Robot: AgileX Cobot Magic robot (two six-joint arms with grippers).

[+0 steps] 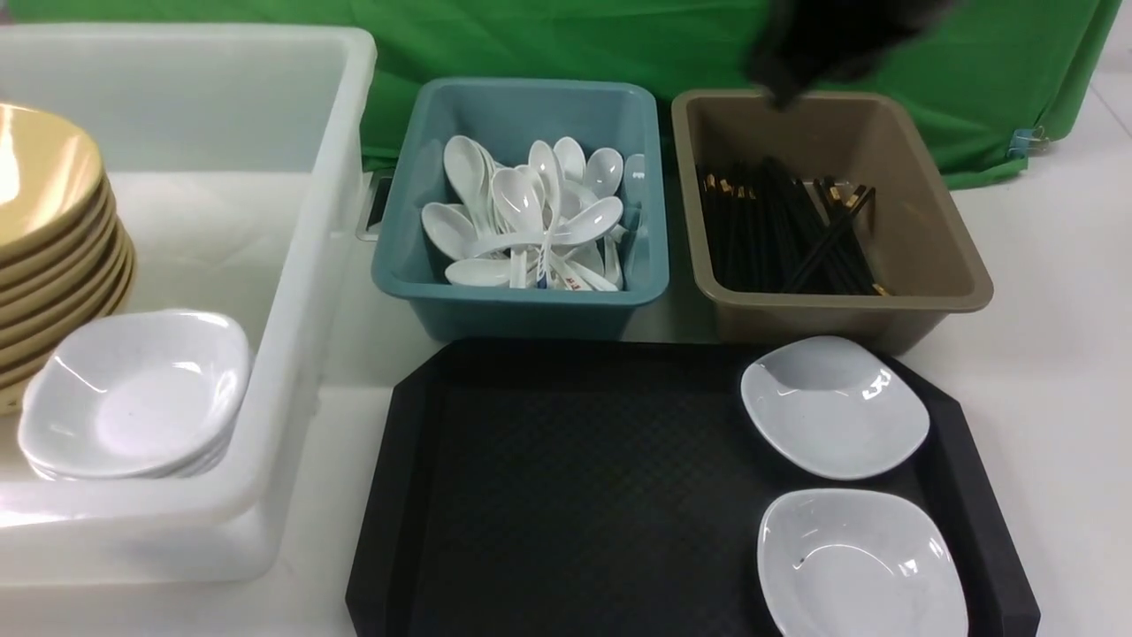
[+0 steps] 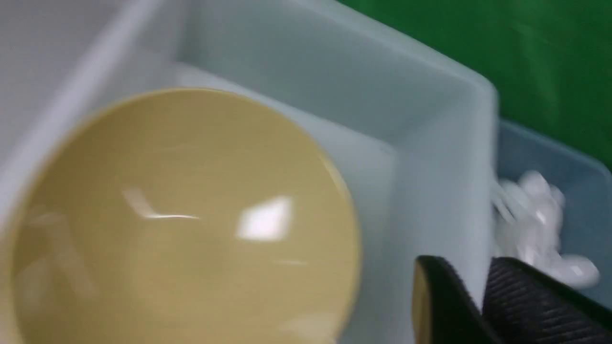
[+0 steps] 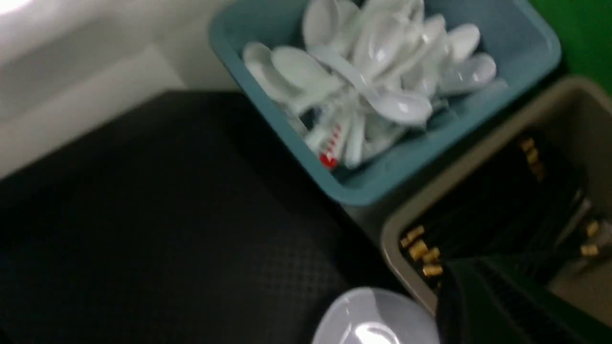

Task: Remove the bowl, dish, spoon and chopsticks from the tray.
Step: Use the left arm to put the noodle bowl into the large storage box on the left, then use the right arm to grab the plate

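Observation:
The black tray carries two white dishes at its right side, one farther and one nearer. No bowl, spoon or chopsticks lie on it. A mustard bowl tops a stack in the white bin. Beside that bowl hovers my left gripper, its jaws nearly together and empty; the front view does not show it. My right gripper, a dark blur, hangs over the brown bin's far rim, shut and empty. A dish's edge shows below it.
The white bin at left also holds stacked white dishes. Behind the tray, a teal bin holds several white spoons and a brown bin holds black chopsticks. A green cloth hangs behind.

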